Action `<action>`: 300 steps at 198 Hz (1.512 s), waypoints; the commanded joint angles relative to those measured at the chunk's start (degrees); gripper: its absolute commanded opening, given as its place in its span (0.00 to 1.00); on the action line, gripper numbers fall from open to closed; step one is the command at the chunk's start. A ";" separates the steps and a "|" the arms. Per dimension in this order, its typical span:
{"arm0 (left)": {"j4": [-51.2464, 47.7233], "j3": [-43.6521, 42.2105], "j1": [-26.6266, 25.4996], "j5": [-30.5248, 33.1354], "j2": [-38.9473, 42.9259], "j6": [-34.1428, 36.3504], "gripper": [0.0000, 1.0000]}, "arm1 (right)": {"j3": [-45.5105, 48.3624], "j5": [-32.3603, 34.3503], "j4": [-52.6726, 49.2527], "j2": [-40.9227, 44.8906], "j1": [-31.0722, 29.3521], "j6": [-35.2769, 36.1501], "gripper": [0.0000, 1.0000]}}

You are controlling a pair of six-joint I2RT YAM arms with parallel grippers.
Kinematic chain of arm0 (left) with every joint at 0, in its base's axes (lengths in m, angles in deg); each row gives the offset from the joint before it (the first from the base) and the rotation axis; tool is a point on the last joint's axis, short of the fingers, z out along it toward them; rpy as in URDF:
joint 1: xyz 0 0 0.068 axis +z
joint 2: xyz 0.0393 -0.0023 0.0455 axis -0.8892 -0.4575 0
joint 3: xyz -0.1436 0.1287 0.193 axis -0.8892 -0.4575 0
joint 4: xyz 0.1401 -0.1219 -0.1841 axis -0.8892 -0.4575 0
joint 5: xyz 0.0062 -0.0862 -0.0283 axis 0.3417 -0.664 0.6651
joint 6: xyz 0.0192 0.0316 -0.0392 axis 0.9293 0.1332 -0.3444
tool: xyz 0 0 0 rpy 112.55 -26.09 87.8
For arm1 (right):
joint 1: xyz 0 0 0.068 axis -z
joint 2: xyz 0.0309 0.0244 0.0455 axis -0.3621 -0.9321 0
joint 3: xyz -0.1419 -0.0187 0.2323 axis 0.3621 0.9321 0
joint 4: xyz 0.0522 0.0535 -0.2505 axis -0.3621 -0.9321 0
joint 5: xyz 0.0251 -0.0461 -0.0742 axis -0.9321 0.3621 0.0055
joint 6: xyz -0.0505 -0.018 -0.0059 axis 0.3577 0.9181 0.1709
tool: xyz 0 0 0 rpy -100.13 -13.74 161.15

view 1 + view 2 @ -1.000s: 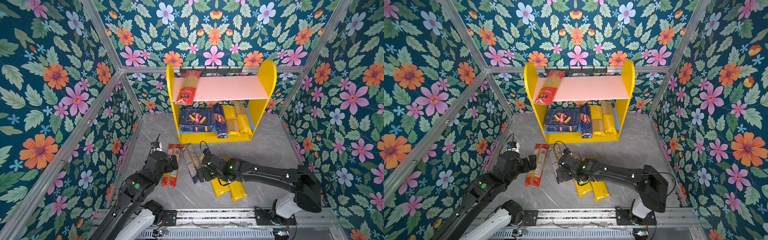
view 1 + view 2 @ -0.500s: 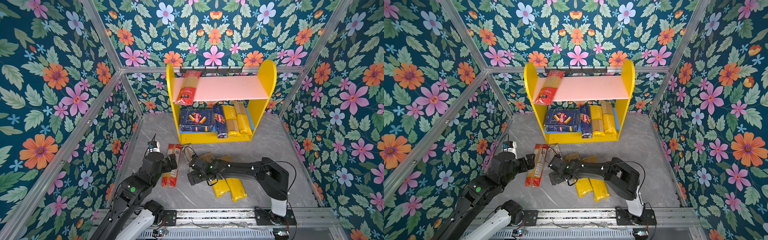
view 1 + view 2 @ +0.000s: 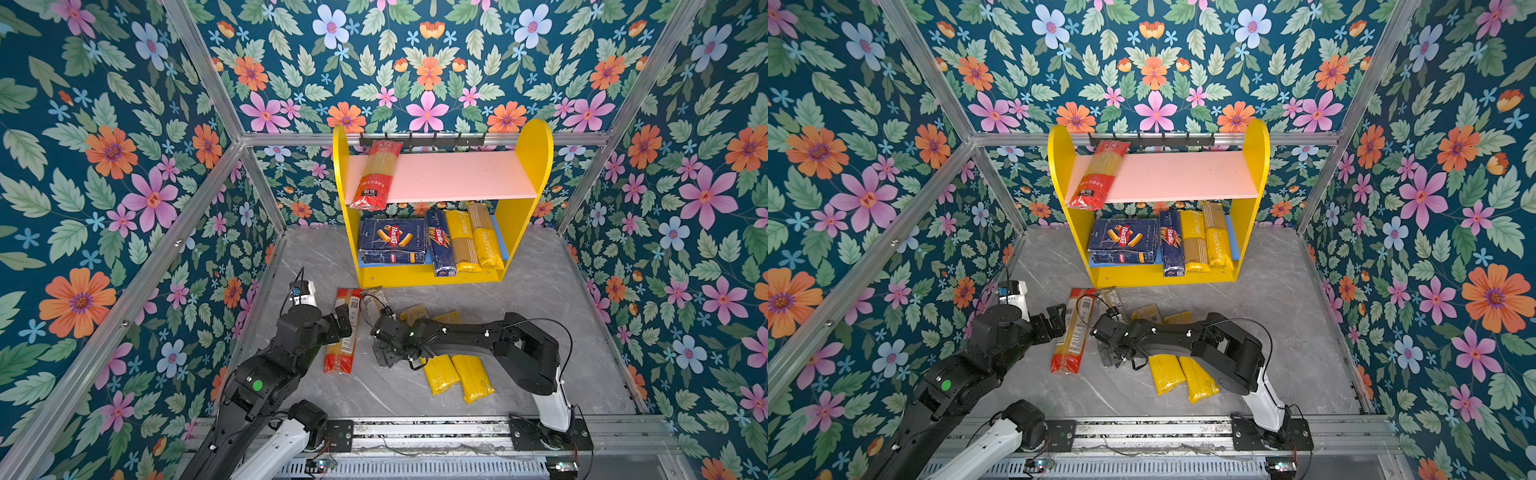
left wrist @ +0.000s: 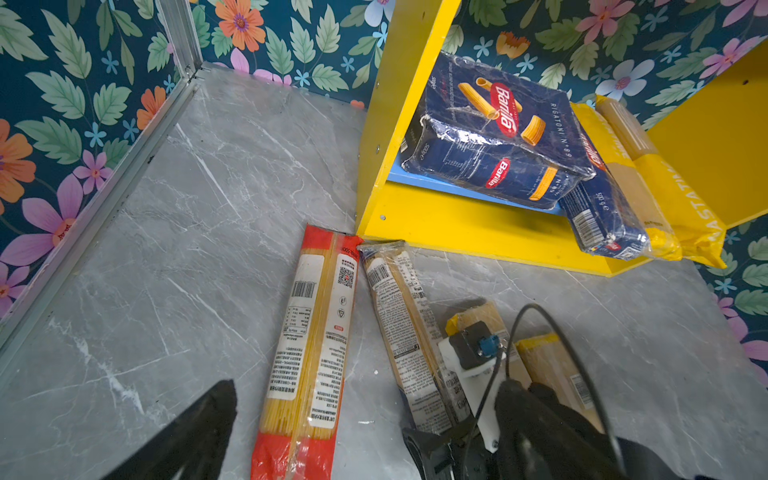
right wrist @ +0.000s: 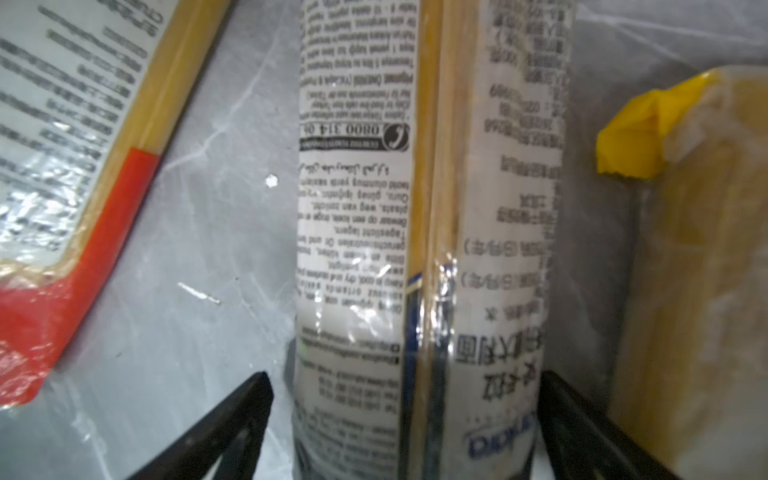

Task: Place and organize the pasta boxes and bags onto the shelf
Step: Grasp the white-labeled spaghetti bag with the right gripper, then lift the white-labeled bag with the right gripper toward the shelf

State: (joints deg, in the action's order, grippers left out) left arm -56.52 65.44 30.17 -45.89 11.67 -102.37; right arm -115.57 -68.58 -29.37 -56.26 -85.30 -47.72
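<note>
The left gripper [image 3: 344, 322] sits left of the lower middle, jaws wide apart; the right gripper [image 3: 384, 353] reaches beside it, pointing down, jaws wide too.

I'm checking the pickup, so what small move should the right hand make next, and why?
Probably close the right hand on the clear spaghetti packet: its open fingers sit either side of the packet, not yet gripping.

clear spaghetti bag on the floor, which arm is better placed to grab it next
Right. In the right wrist view the open right tool straddles the clear bag, a finger on each side. The left tool sits by the red-ended bag instead.
</note>
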 commanded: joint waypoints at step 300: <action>-0.14 2.70 0.08 2.56 -0.26 1.38 1.00 | 9.91 -0.87 -8.37 27.89 -0.01 -2.79 0.09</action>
State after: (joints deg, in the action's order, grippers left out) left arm -57.35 68.11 30.20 -43.11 12.13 -101.12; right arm -105.84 -72.83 -39.78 -31.85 -85.28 -50.89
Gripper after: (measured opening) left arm 0.996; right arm 0.291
